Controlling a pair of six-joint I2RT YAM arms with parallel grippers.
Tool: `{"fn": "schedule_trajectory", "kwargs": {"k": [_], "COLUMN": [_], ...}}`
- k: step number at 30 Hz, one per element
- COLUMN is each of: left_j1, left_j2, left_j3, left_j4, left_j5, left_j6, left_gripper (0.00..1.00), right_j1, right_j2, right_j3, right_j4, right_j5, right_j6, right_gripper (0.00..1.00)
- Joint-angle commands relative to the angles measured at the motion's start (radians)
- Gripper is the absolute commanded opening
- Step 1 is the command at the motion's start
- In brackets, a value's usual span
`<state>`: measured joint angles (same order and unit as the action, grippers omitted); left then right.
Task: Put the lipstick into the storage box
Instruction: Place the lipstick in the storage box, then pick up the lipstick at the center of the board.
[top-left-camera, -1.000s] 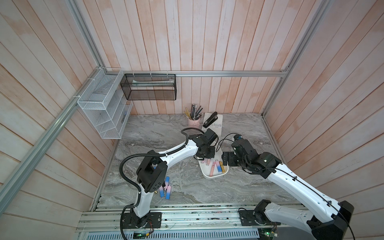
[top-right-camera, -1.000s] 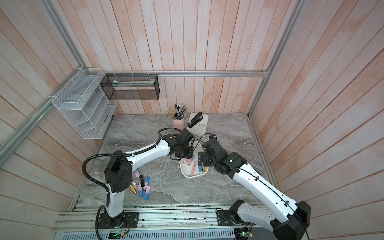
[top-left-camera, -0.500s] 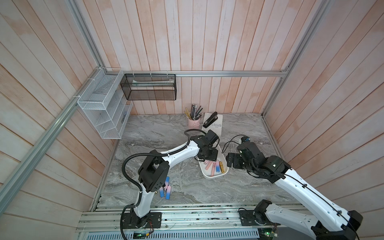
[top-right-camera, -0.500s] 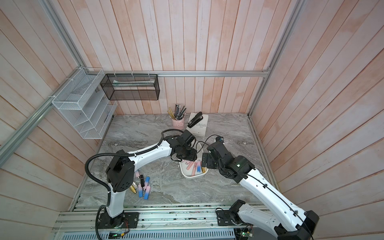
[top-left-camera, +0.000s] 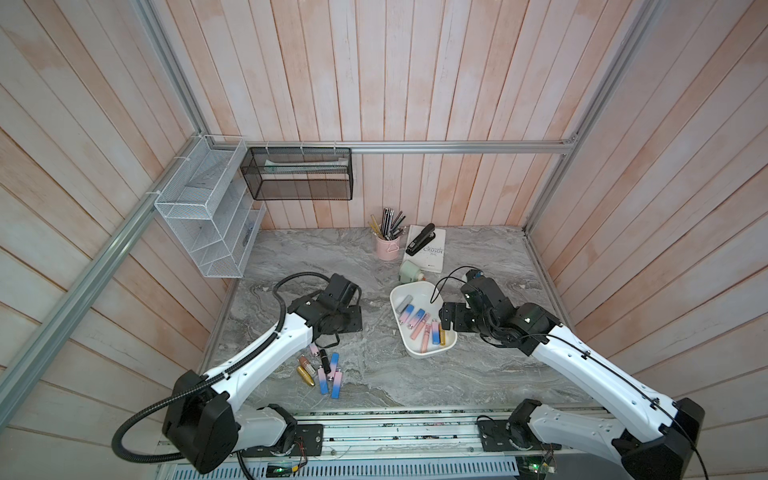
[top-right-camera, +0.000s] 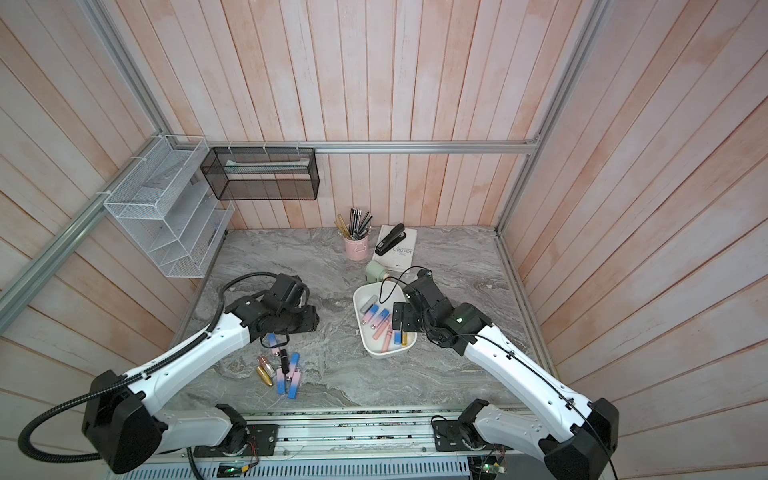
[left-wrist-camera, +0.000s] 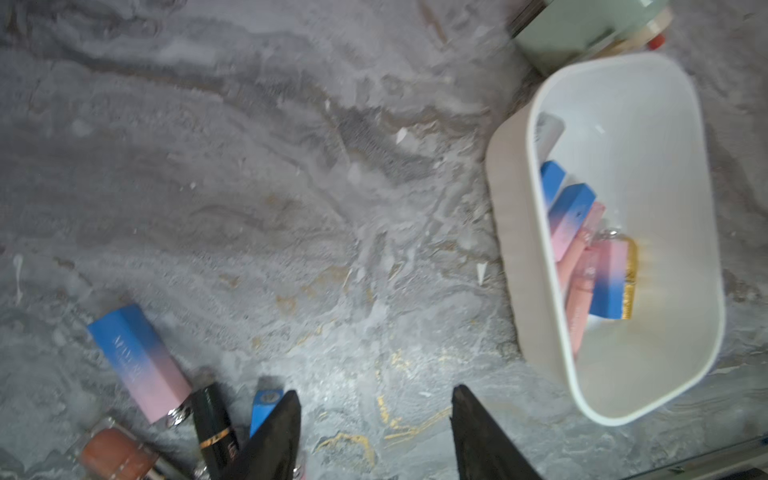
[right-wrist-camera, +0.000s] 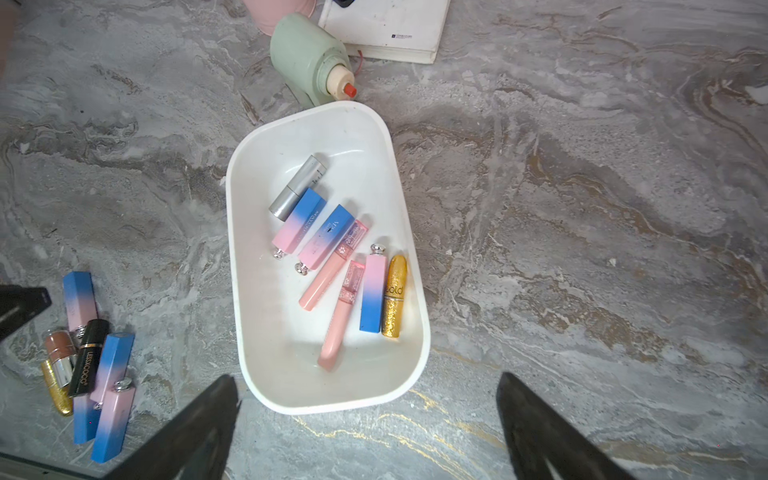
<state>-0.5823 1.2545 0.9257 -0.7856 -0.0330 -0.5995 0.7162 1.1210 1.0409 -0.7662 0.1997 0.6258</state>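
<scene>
Left fingers (left-wrist-camera: 278, 440) stand parted, empty; storage box (top-left-camera: 415, 291) lies lengthwise roughly front-to-back.

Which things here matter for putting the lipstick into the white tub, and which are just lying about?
Job:
storage box
lipsticks already in it
loose lipsticks outside it

Lying about:
pencil cup
stapler
book
green device
white wire rack
black mesh basket

The left arm (top-left-camera: 266, 353) and right arm (top-left-camera: 602, 378) are clad in white shells with black joints; the left gripper (left-wrist-camera: 374, 390) and right gripper (right-wrist-camera: 367, 375) are black. A ribbed black hose (top-left-camera: 118, 436) is looped beside the metal rail (top-left-camera: 395, 434).
</scene>
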Motion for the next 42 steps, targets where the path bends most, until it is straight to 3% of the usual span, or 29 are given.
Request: {"fn": "schedule_trajectory", "kwargs": {"k": [1,7,9,29,38,42], "left_j1": [0.007,0.029,0.035,0.134,0.143,0.145], "left_j2": [-0.044,-0.072,-0.061,0.004,0.039,0.058], "left_j3": [-0.105,-0.129,-0.123,-0.268,-0.274,-0.267], "left_j4": [-0.038,-0.096,-0.118,0.008,0.049,0.056], "left_j5": [-0.025,-0.094,-0.114,0.071,0.079,0.079], "left_j6": [-0.045,-0.123,-0.142,-0.223,-0.220,-0.211], "left_gripper": [0.60,0.60,0.66,0.59,0.41,0.23], "right_j1": [-0.001,0.018,0.024,0.028,0.025,0.022], "right_j2": [0.037,0.108,0.123,0.071,0.042,0.017], "right_j3": [0.016,0.058,0.072,0.040,0.020,0.007], "right_j4": [0.058,0.086,0.087,0.048,0.022,0.012], "right_j5": [-0.053,-0.072,-0.073,-0.015,0.005,0.014], "right_j6": [-0.033,-0.054,-0.057,-0.058,-0.072,-0.072], "right_gripper": [0.98,0.98,0.98,0.98,0.98,0.98]}}
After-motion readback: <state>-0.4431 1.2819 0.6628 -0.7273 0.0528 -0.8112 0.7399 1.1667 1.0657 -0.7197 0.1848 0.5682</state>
